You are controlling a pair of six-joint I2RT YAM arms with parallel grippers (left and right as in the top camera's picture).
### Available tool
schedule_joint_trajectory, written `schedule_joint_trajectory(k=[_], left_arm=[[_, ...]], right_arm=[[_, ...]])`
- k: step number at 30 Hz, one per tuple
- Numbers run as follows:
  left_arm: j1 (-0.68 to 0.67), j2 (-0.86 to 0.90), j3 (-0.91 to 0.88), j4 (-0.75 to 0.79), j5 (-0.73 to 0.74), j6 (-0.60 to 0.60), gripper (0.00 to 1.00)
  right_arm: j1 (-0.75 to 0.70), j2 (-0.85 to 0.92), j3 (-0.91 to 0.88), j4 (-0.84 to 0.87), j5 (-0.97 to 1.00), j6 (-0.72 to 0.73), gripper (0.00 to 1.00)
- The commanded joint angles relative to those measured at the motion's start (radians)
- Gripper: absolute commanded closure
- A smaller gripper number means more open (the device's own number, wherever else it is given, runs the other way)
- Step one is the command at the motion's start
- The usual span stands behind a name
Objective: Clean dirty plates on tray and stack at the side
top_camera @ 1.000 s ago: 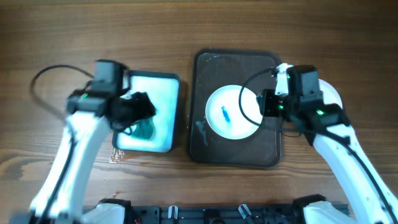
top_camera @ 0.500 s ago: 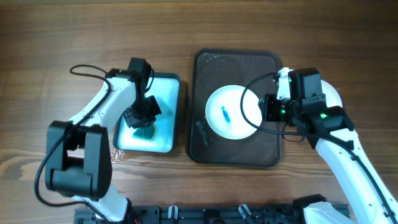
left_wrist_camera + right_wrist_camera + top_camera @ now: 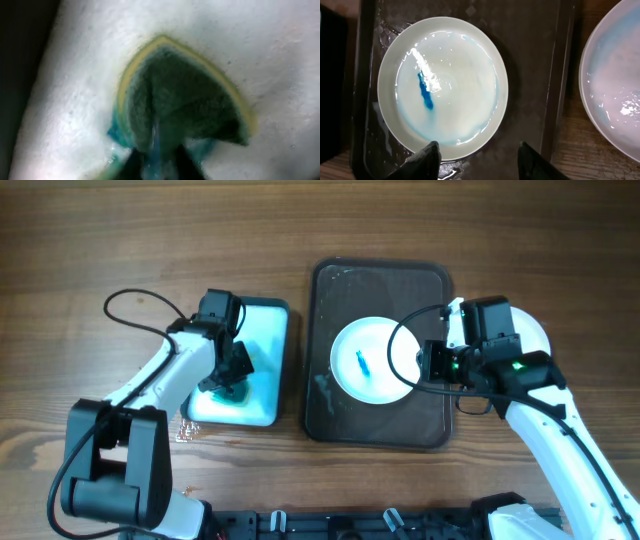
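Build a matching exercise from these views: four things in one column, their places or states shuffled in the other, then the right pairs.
Things:
1. sponge
2. blue-streaked plate
3. second plate
4. right end effector

Places or states:
A. on the wooden table, beside the tray
B. open, holding nothing
C. in the teal tub
D. on the tray

Pairs: 1-C, 2-D, 3-A, 4-B

One plate [image 3: 372, 370] sits on the tray [image 3: 340, 415], a second plate [image 3: 538, 332] on the table [image 3: 100, 240] just right, sponge [image 3: 232, 392] in the tub [image 3: 268, 330] left.
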State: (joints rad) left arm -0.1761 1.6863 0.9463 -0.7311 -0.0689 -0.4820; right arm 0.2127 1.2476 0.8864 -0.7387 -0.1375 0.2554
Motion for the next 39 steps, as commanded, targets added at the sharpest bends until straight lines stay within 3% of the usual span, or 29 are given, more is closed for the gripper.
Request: schedule_joint_trajectory(k=[1,5,7,11,14,15,17,18,19,25,30,34,37,39], left_arm=[[0.003,0.000,-0.001,0.011,0.036,0.007,0.96],[0.004,-0.004,0.120,-0.089,0.072,0.008,0.96],[0.004,-0.006,0.203,-0.157,0.072,0.035,0.96],[0.003,-0.006,0.378,-0.309,0.073,0.060,0.96],[0.003,-0.009,0.466,-0.384,0.088,0.060,0.96],[0.003,-0.012,0.482,-0.404,0.088,0.061,0.96],[0.003,-0.027,0.489,-0.425,0.097,0.070,0.96],[0.003,-0.033,0.489,-0.427,0.143,0.105,0.96],[0.003,-0.034,0.489,-0.425,0.183,0.113,0.96],[-0.067,-0.023,0.488,-0.290,0.414,0.056,0.96],[-0.348,0.116,0.459,-0.005,0.386,-0.167,0.96],[-0.481,0.297,0.459,0.143,0.388,-0.309,0.96],[-0.504,0.389,0.459,0.154,0.387,-0.316,0.96],[-0.493,0.401,0.459,0.082,0.242,-0.307,0.96]], right_arm=[[-0.003,0.068,-0.010,0.027,0.036,0.016,0.50],[-0.022,0.178,-0.010,0.098,0.051,0.088,0.50],[-0.043,0.227,-0.010,0.134,0.043,0.078,0.55],[-0.053,0.312,-0.010,0.208,-0.117,-0.111,0.58],[-0.053,0.413,-0.010,0.230,-0.125,-0.116,0.64],[-0.053,0.443,-0.010,0.233,-0.126,-0.113,0.74],[-0.053,0.481,-0.010,0.243,-0.125,-0.114,0.82],[-0.053,0.492,-0.010,0.250,-0.120,-0.106,0.92],[-0.053,0.492,-0.010,0.256,-0.108,-0.073,0.96],[-0.053,0.492,-0.010,0.267,-0.107,0.036,0.96],[-0.053,0.492,-0.010,0.241,-0.107,0.035,0.96],[-0.053,0.492,-0.010,0.238,-0.107,0.035,0.96],[-0.053,0.492,-0.010,0.233,-0.107,0.035,0.96],[-0.053,0.492,-0.010,0.229,-0.107,0.035,0.96]])
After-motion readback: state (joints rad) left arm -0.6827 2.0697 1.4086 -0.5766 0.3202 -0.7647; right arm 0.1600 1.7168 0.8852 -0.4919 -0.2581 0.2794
